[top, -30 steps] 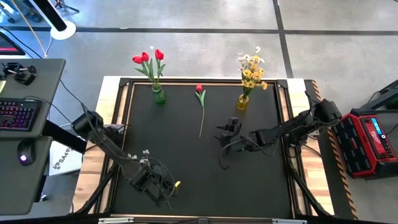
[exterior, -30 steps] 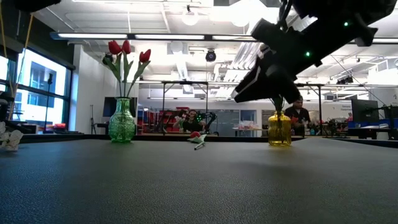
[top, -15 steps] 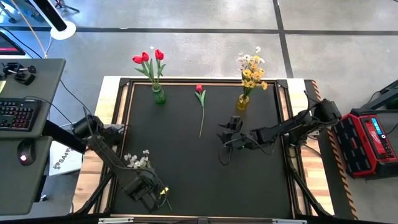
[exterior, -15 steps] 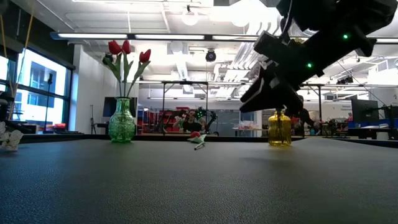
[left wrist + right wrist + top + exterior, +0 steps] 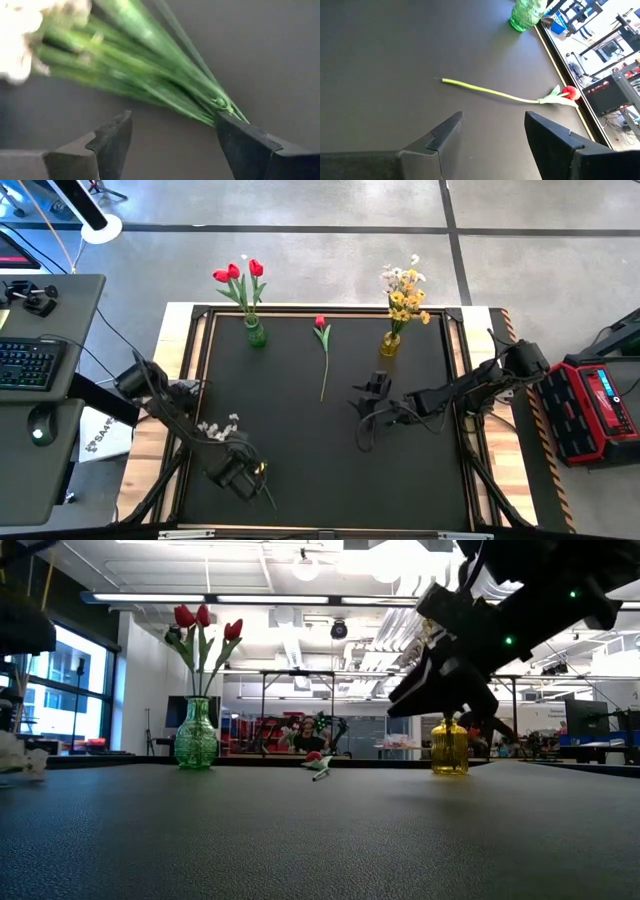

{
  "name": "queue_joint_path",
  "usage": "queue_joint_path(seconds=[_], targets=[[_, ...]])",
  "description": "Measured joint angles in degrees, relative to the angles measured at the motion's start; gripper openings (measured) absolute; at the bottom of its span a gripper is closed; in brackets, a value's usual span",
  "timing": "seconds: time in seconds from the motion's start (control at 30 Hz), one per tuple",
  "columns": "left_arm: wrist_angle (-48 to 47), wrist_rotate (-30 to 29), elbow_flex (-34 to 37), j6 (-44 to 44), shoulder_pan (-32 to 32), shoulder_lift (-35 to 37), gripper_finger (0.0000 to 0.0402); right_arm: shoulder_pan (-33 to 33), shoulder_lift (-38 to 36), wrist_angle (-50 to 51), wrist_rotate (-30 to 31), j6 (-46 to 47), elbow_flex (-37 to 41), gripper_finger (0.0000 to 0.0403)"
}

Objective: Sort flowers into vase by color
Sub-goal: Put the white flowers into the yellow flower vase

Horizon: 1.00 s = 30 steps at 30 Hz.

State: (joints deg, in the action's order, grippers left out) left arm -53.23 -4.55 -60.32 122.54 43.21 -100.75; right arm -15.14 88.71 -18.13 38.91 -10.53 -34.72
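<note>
The left claw (image 5: pixel 172 132), near the worktop's front left corner, has its fingers apart with the white spray (image 5: pixel 150 65) lying just ahead of them. The right claw (image 5: pixel 492 132), also apart, hovers right of centre, facing the red tulip (image 5: pixel 322 352) lying near the back edge. Both flowers look light, thin and springy; the bare stem is the safest place to pinch, away from the blossoms.

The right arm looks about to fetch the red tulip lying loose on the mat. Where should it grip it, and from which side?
Probably mid-stem, from above. The tulip lies flat on the mat, bloom toward the far edge, its thin stem bare below the leaf. The open right gripper should straddle the stem crosswise, away from the soft bloom. The left gripper is busy near the white spray.
</note>
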Motion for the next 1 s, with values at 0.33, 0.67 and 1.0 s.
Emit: queue_joint_path(seconds=[0.33,0.67,1.0], targets=[[4.3,-16.0,0.5,-29.8,-8.6,3.5,0.0271,-2.3,0.0,-1.6,0.0,0.1,0.0,0.0197],[6.5,-15.0,0.1,-3.1,-6.7,5.0,0.0271,-2.3,0.0,-2.7,-0.1,1.5,0.0,0.0197],[6.0,-9.6,4.5,4.9,-7.3,2.8,0.0271,-2.3,0.0,-2.5,-0.1,1.6,0.0,0.0197]])
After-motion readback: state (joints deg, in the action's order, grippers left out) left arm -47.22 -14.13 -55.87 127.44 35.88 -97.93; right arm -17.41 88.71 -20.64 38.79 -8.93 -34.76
